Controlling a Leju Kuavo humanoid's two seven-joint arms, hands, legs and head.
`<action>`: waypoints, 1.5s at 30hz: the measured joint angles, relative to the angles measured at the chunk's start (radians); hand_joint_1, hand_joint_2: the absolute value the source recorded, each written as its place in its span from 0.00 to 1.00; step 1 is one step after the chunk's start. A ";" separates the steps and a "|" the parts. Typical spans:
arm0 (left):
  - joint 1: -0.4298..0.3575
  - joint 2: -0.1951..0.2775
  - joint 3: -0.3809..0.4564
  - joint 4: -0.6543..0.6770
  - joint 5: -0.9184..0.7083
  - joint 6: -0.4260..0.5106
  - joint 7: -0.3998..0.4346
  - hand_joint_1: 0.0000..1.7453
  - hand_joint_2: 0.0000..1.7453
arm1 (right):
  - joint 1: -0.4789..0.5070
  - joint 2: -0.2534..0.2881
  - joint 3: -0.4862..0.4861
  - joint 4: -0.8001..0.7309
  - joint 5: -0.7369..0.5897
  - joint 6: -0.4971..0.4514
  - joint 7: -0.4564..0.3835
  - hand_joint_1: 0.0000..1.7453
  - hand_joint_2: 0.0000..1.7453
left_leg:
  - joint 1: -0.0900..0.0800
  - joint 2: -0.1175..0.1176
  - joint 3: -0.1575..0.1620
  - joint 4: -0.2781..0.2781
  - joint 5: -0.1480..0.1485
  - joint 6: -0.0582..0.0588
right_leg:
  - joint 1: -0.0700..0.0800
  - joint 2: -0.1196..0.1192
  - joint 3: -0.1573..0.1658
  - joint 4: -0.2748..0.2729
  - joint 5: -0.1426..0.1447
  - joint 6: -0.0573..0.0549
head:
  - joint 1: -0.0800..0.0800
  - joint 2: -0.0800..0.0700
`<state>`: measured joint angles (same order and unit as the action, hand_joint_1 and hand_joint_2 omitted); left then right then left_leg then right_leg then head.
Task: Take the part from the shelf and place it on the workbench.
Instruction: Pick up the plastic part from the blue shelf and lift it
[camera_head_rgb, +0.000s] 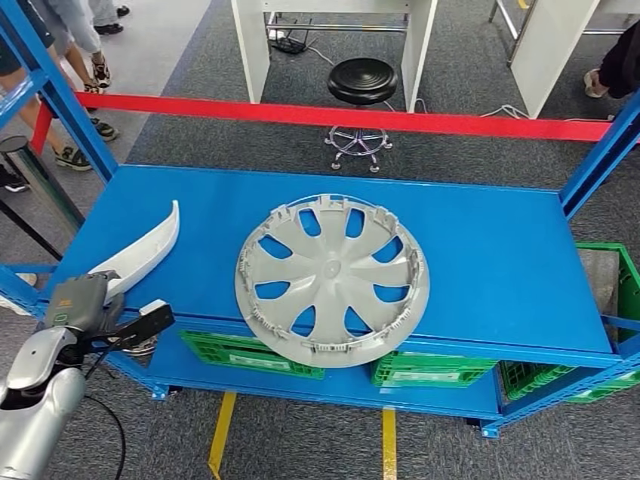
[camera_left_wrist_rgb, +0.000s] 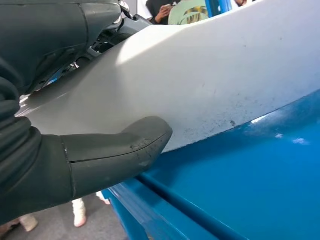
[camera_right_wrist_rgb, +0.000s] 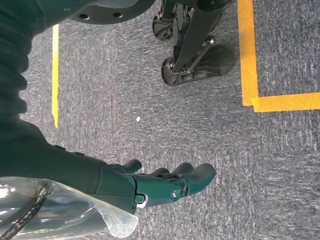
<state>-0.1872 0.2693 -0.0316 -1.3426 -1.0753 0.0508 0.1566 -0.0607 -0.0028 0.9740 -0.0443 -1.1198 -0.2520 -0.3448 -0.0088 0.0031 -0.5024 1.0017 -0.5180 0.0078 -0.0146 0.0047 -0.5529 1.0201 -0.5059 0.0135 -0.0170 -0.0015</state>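
The white curved part (camera_head_rgb: 143, 248) is being gripped by the left hand (camera_head_rgb: 89, 305) at the lower left of the frame, at the left end of the blue shelf (camera_head_rgb: 490, 260). A grey wheel cover (camera_head_rgb: 332, 278) is lying in the middle of the shelf. The right hand (camera_right_wrist_rgb: 166, 184) is being held open over the grey floor (camera_right_wrist_rgb: 226, 130), with nothing in it.

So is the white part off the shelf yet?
No. The white part lies on the shelf; left hand is around its near end.
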 joint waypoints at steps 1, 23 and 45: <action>0.004 -0.001 0.000 -0.009 0.001 0.004 -0.004 1.00 1.00 | 0.000 0.001 0.002 0.001 -0.004 0.000 -0.002 0.00 1.00 | 0.000 0.000 0.000 0.000 0.000 0.000 | 0.000 0.000 0.000 0.000 0.000 0.000 | 0.000 0.000; 0.196 -0.087 0.012 -0.270 0.123 0.191 -0.194 1.00 1.00 | 0.000 0.022 0.032 0.026 -0.097 -0.022 -0.040 0.00 1.00 | 0.000 0.001 -0.001 0.000 -0.001 0.001 | 0.000 0.001 -0.001 0.000 -0.001 0.000 | 0.000 0.000; 0.428 -0.300 -0.078 -0.537 0.306 0.586 -0.496 1.00 1.00 | 0.005 0.034 0.075 0.036 -0.175 0.047 -0.115 0.00 1.00 | 0.014 0.017 -0.029 0.024 0.017 -0.005 | -0.014 -0.003 0.008 0.021 -0.014 0.036 | 0.008 0.000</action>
<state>0.2406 -0.0310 -0.1100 -1.8792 -0.7697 0.6366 -0.3392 -0.0554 0.0308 1.0493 -0.0083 -1.2951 -0.2054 -0.4601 0.0049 0.0203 -0.5313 1.0255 -0.5014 0.0027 -0.0283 0.0016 -0.5444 1.0415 -0.5203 0.0491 -0.0088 -0.0014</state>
